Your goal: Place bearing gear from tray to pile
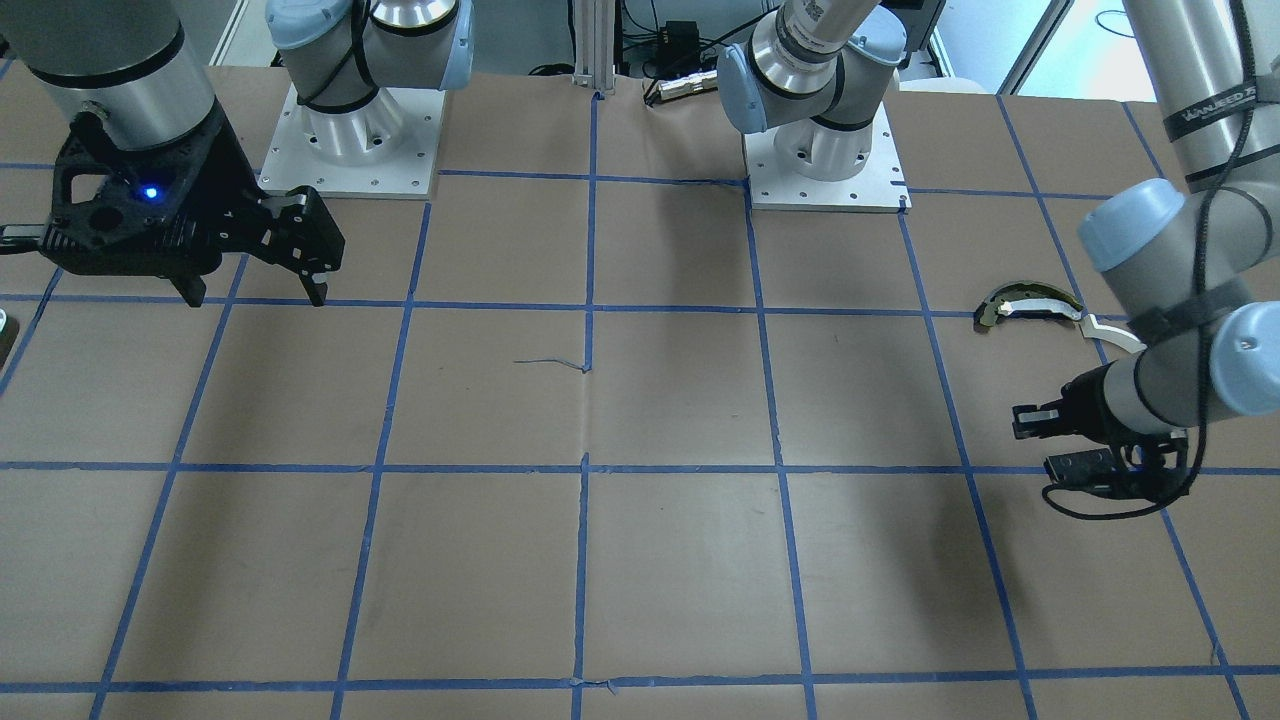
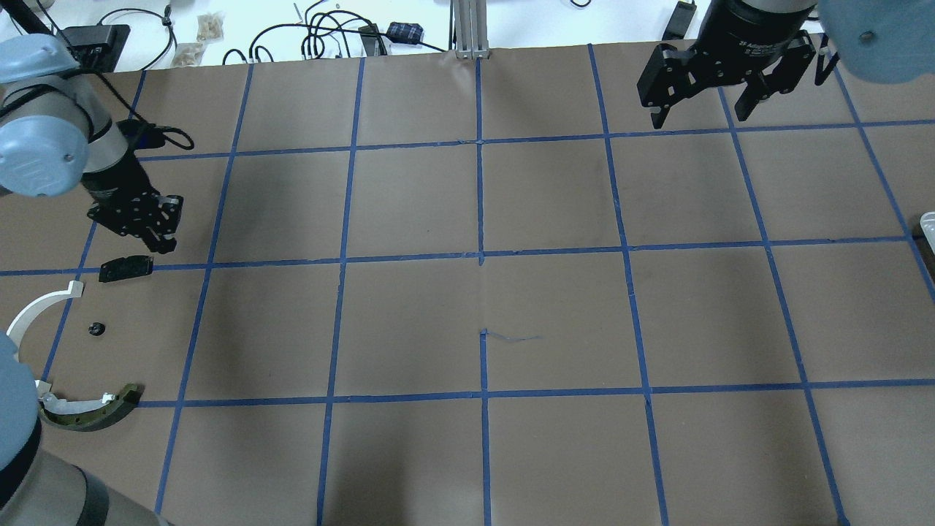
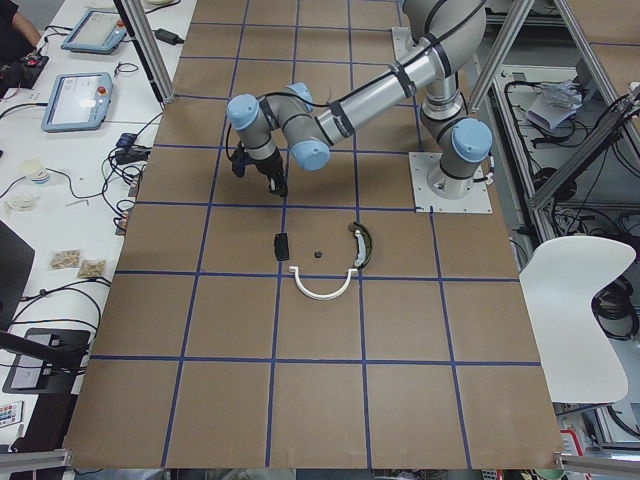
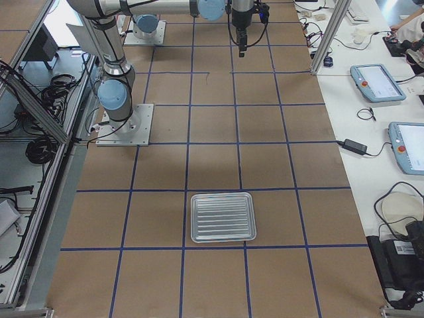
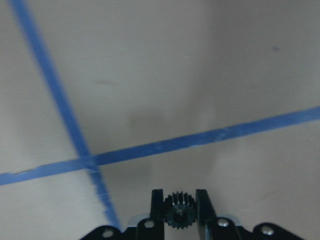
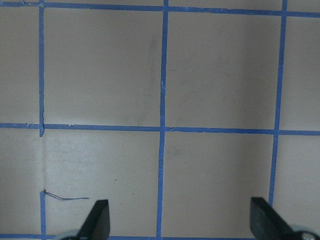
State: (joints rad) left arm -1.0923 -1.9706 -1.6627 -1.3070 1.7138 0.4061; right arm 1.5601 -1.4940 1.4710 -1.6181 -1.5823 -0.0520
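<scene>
My left gripper (image 2: 155,235) is shut on a small dark toothed bearing gear (image 5: 176,210), seen between its fingers in the left wrist view. It hangs low over the table, just beyond the pile. The pile holds a flat black plate (image 2: 126,268), a thin white arc strip (image 2: 35,313), a dark-and-tan curved piece (image 2: 91,413) and a small black round part (image 2: 96,329). The metal tray (image 4: 223,216) lies at the table's far right end and looks empty. My right gripper (image 2: 700,113) is open and empty, high above the table.
Brown paper with a blue tape grid covers the table (image 2: 482,307). The two arm bases (image 1: 350,140) (image 1: 825,155) stand on the robot's side. Cables and boxes (image 2: 321,36) lie beyond the far edge.
</scene>
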